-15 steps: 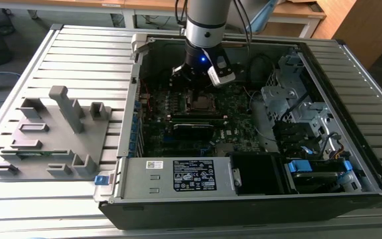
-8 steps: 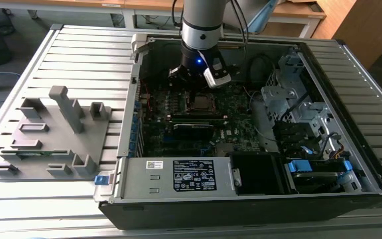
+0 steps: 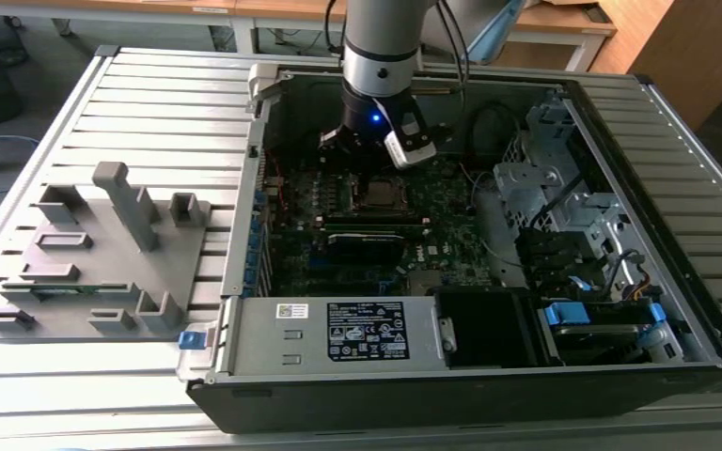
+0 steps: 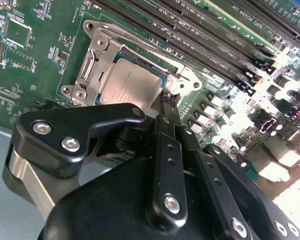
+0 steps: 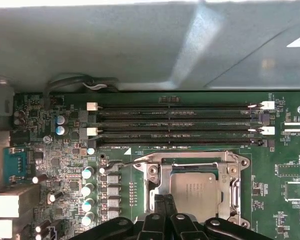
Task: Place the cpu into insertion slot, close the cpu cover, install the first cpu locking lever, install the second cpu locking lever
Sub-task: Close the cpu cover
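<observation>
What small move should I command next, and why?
Probably ease the gripper down onto the locking lever end beside it: the cpu is seated, the cpu cover lies flat over it, and the gripper hovers at the cover's corner where that lever sticks out. Whether the lever is latched is unclear.

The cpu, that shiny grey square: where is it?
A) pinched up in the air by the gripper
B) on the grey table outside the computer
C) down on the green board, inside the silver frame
C: in the first wrist view the cpu lies flat on the green board, framed by the silver cpu cover.
</observation>
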### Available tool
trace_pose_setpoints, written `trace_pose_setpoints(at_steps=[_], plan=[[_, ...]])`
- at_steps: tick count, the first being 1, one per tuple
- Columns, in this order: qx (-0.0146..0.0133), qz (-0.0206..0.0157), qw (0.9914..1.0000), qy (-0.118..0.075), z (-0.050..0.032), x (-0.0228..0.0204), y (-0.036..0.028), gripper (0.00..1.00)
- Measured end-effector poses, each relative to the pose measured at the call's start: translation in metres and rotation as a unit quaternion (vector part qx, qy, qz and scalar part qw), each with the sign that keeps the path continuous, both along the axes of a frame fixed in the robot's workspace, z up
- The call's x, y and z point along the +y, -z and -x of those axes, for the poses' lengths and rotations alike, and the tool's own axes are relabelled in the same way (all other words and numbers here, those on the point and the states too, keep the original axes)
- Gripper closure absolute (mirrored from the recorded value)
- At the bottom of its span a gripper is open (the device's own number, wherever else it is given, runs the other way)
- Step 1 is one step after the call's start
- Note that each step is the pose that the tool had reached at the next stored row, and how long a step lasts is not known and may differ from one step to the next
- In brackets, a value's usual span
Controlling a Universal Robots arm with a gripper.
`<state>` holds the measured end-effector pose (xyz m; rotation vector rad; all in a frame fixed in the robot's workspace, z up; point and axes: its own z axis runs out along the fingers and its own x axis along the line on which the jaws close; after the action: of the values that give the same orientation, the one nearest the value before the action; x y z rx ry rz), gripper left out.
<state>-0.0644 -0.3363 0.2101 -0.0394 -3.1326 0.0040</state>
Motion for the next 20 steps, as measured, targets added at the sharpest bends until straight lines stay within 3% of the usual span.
trace_pose_setpoints(at_steps=[20], plan=[[-0.0011,0.0004,1.00000,0.000,0.0060,-0.0002,0.0123,0.89]])
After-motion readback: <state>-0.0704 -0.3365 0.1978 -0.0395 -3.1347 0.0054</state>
